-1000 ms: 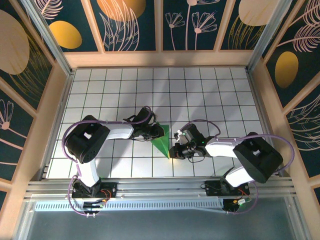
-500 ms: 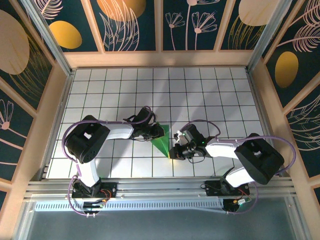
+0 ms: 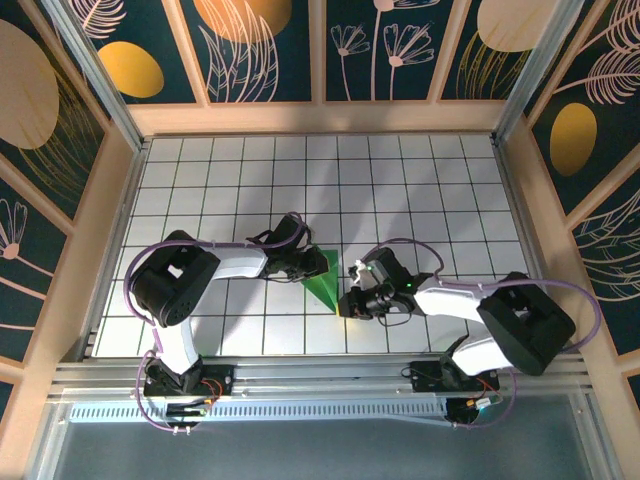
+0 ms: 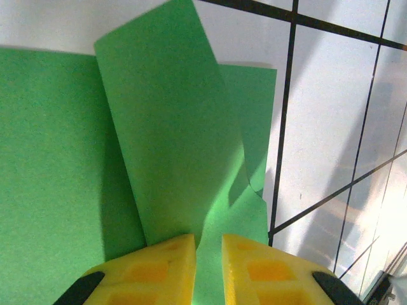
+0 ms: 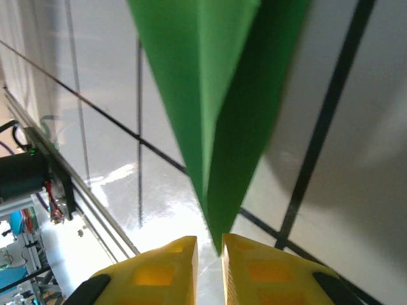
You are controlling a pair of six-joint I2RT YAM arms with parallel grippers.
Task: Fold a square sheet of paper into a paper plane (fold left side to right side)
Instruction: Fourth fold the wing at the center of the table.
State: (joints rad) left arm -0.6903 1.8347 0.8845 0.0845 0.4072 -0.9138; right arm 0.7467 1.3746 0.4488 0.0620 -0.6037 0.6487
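Paper plane (image 3: 323,282) lies flat on the white-tiled counter (image 3: 420,190), about mid-width and toward the near edge, between the two arms. It is a green wedge, broad end away from the arm bases, point toward them.

Left hand (image 3: 304,266) is at the wedge's broad, left-hand side, touching or just over its edge. In its wrist view the hand (image 4: 208,270) has its two yellow fingers (image 4: 159,270) close together with a narrow slit between them. Green paper (image 4: 57,159) shows in that slit and spreads ahead of the fingertips. One flap (image 4: 172,127) stands curled up off the layer under it, its lower end running down to the fingertips. I cannot tell whether the fingers pinch the sheet or merely rest over it.

Right hand (image 3: 346,303) is at the opposite end, right at the pointed tip, low to the counter. Seen from that wrist, the hand (image 5: 208,270) also has its fingers (image 5: 254,270) nearly together with a thin gap. The plane's point (image 5: 216,127) comes straight toward the hand and ends at the mouth of the gap. Two layers show, a lighter one over a darker one. I cannot tell whether the tip is gripped or only just beside the fingertips.

Black grid lines (image 5: 318,146) of the counter run under the paper.
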